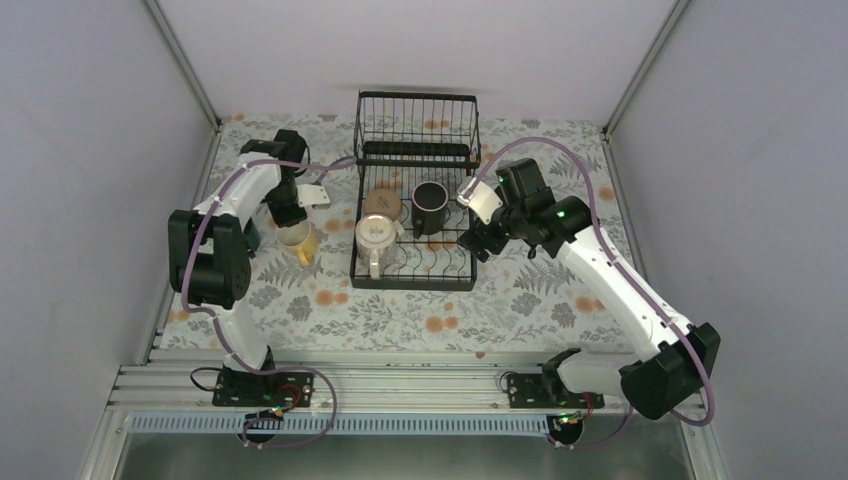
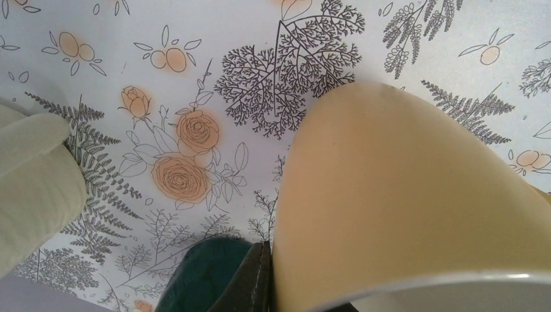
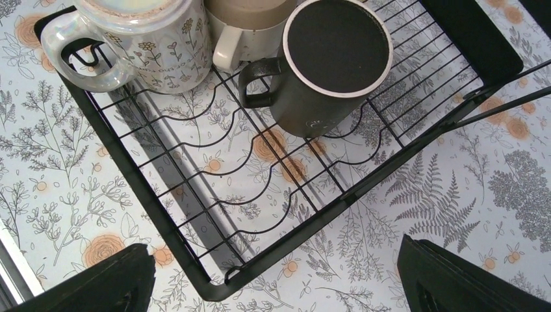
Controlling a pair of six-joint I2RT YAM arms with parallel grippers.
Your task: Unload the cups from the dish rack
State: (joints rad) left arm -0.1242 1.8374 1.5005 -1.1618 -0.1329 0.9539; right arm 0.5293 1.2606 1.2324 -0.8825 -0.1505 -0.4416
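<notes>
The black wire dish rack [image 1: 416, 282] stands mid-table. Its flat tray holds a tan mug [image 1: 379, 204], a black mug [image 1: 431, 203] and an off-white flowered mug [image 1: 375, 238]; the same tray [image 3: 162, 214] and mugs show in the right wrist view, with the black mug [image 3: 325, 71] nearest. My left gripper [image 1: 291, 222] is shut on the wall of the orange-yellow mug [image 2: 403, 195], left of the rack. A cream mug [image 2: 29, 188] and a dark green mug [image 2: 195, 276] sit on the table close by. My right gripper [image 3: 279, 286] is open and empty over the rack's front right corner.
The rack's raised basket [image 1: 418, 125] at the back holds no mugs. The flowered tablecloth [image 1: 400, 315] covers the table. Grey walls close in at the left, back and right. The arm bases sit on the metal rail [image 1: 400, 385] at the near edge.
</notes>
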